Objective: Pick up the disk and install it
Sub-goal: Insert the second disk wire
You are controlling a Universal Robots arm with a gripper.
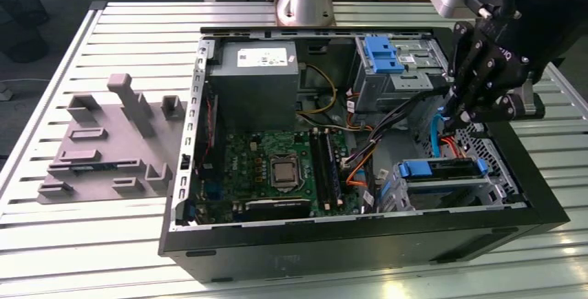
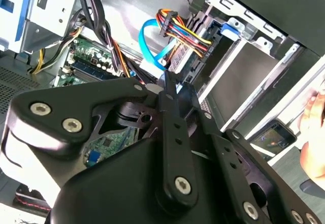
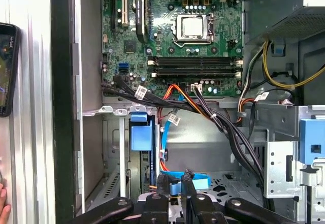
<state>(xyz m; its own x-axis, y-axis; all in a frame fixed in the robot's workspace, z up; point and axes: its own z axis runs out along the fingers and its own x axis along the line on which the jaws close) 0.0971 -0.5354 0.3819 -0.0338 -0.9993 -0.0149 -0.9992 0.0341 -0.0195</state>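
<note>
The disk [image 1: 439,169] sits in the drive cage at the open computer case's corner on the exterior view's right, with its blue frame facing up. The frame's blue tab [image 3: 141,132] appears in the first wrist view, and again [image 2: 229,28] in the second wrist view beside a bundle of coloured cables. My gripper [image 1: 466,114] hangs above that side of the case, a little behind the cage. Its fingers [image 3: 162,183] stand a narrow gap apart, with nothing held; a blue flat cable [image 3: 200,181] runs behind them.
A grey power-supply box [image 1: 253,71] and the motherboard [image 1: 275,168] lie in the case. A second cage with a blue bracket [image 1: 381,54] stands at the back. A grey fixture plate [image 1: 110,140] is on the slatted table. Beside the case are a phone [image 3: 5,66] and a hand [image 2: 315,132].
</note>
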